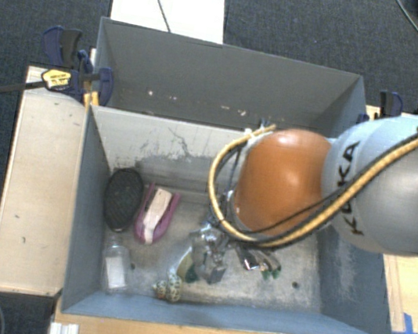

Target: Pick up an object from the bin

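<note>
The end effector (209,259) hangs low over the floor of the bin (208,75), near the front wall and just beside a small green and white thing (188,270). I cannot tell whether it is spread or pressed together. A speckled lump (168,291) lies near. A black brush (123,198), a pink case (155,214) and a clear bottle (114,267) lie toward the view's left.

You look down into the grey bin (207,83) from above, tipped a little to one side, quite close. The arm (395,193) reaches in from your right.
</note>
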Robot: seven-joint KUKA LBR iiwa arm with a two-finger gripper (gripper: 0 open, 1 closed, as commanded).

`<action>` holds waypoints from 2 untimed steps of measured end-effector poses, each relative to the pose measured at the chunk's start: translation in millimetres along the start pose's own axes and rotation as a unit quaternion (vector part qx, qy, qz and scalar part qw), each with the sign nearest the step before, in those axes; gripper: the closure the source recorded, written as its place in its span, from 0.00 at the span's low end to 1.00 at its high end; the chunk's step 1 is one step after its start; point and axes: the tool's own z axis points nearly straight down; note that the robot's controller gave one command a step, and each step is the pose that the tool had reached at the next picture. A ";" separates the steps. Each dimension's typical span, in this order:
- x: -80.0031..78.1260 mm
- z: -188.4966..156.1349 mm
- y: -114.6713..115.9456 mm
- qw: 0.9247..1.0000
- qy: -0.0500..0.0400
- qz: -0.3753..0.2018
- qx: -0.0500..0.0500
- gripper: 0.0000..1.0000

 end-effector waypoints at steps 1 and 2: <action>-4.2 -13.4 3.7 0.993 -0.006 0.118 0.000 1.00; -5.2 1.8 -18.0 0.979 -0.003 0.203 0.000 1.00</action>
